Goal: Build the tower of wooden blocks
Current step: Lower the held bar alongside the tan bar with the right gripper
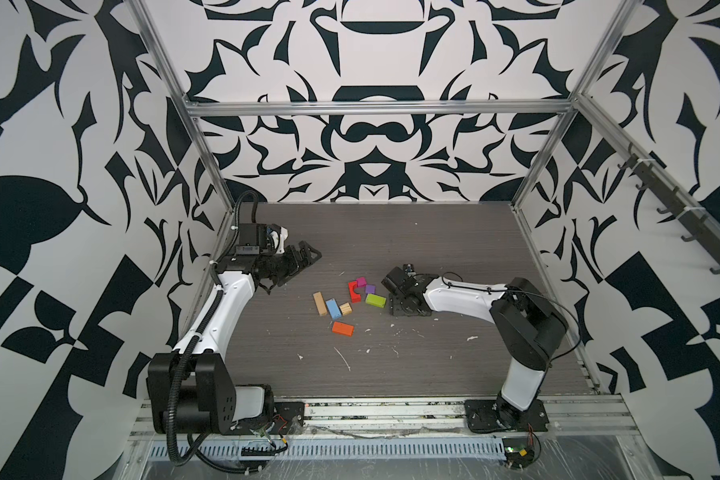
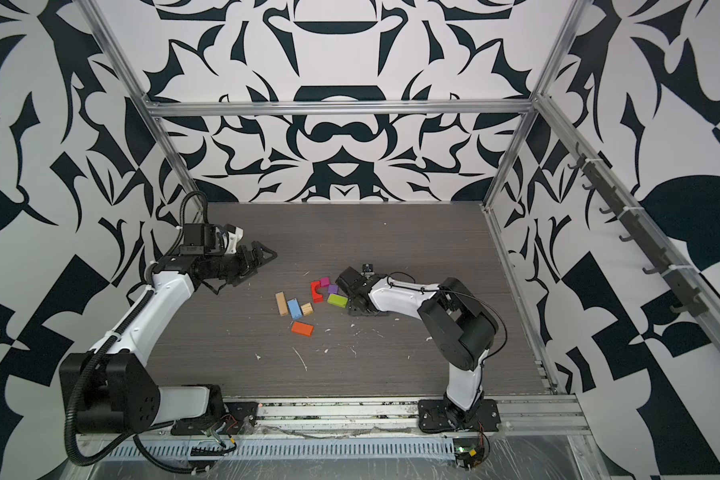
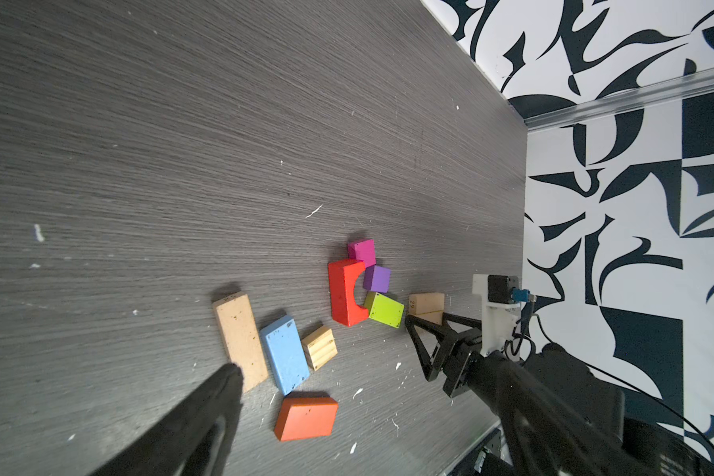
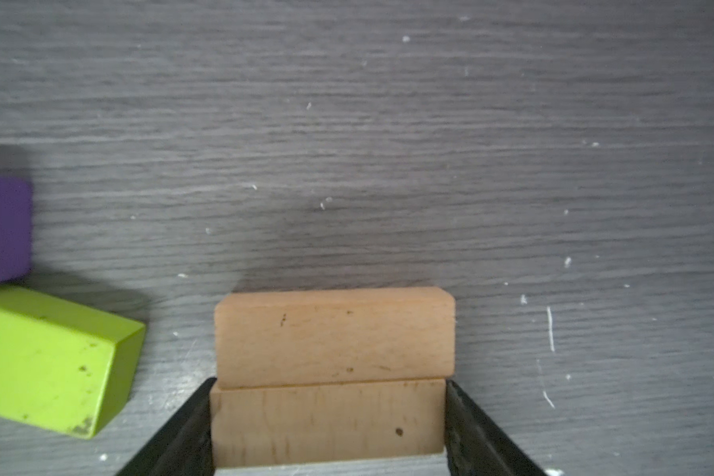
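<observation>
Right fingers [image 4: 182, 432] clamp a tan plank [image 4: 330, 420] on the desk [image 4: 347, 123]; left fingers [image 3: 207, 412] spread empty. Red arch [image 1: 353, 291], orange block [image 1: 342, 328] and others lie loose; stacking mostly remains.

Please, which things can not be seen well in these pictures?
- Tan plank: hidden under the right gripper in both top views.
- Its seam, right wrist view: one piece or two, unclear.
- Lime block, purple block: cut off by that view's edge.
- Left gripper: left wrist view shows both fingers blurred.
</observation>
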### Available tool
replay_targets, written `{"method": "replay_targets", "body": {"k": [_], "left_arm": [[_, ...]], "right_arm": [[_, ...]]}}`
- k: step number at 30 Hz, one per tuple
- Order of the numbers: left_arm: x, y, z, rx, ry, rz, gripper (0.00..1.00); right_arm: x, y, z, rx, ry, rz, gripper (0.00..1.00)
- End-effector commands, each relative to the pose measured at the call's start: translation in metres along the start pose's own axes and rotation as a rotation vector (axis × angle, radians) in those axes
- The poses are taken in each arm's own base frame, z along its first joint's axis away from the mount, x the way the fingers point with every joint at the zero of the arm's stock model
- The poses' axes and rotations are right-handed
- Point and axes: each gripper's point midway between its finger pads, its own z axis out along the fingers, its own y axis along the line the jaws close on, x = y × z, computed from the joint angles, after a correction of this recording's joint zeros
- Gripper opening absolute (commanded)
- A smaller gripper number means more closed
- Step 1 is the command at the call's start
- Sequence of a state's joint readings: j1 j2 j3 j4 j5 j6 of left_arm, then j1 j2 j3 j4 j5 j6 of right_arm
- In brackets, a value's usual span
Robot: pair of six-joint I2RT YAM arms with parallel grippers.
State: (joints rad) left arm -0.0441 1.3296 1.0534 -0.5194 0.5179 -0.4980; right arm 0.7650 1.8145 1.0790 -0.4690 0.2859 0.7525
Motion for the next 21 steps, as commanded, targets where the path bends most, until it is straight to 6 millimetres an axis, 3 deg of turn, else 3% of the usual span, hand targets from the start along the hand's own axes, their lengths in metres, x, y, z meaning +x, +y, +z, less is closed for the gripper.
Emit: {"method": "replay_targets", "body": {"k": [1,21], "left_arm": [[0.0042,0.0036,-0.0003,-0.005,0.008,-0.006,0.99],[0.0041,0.0038,-0.0003,-0.004,0.008,-0.007,0.99]], "right_arm": [[0.0121,-0.0199,0.0078,0.093,0.046,-0.049,0.78],[0.012,-0.0239,0.008,0.104,0.044,-0.058,0.83]]}}
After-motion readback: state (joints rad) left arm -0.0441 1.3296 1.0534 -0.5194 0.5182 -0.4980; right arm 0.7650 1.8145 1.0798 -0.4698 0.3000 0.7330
